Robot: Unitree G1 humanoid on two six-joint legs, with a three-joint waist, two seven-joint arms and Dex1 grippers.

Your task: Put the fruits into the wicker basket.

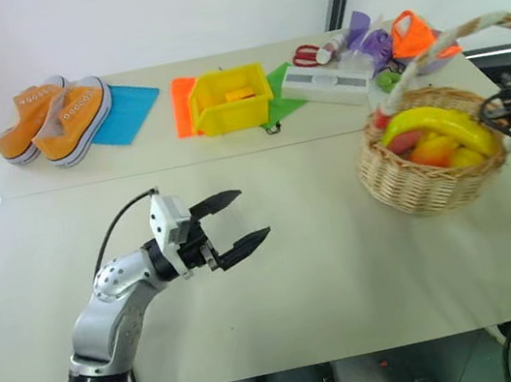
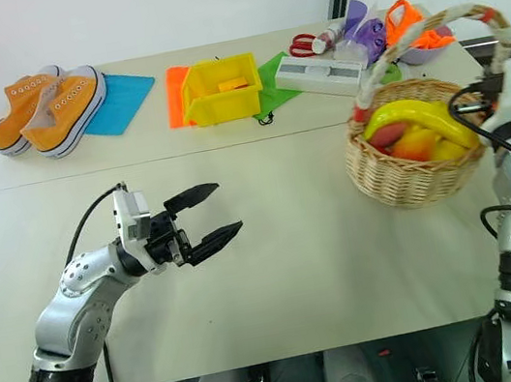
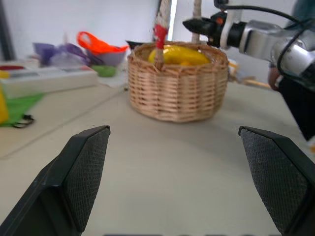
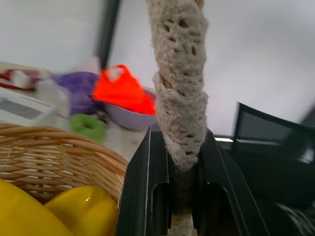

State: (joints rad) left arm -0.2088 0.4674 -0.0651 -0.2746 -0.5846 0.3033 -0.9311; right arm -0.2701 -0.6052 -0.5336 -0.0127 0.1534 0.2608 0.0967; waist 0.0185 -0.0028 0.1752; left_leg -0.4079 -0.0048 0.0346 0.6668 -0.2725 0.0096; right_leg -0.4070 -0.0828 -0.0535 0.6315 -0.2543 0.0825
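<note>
My right gripper (image 4: 179, 196) clamps the handle (image 4: 179, 98) of the wicker basket (image 1: 430, 176), which holds the fruits.

The basket stands on the pale table (image 1: 329, 277), at its right side, with a long yellow banana (image 1: 436, 124) lying across the top of smaller yellow and orange-red fruits. My left gripper (image 1: 231, 222) hovers over the middle of the table, jaws spread wide and empty, pointing toward the basket and well apart from it.

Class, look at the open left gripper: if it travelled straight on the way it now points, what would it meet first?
Most likely the wicker basket. The left gripper faces it across bare table, nothing between, though depth is hard to judge.
</note>
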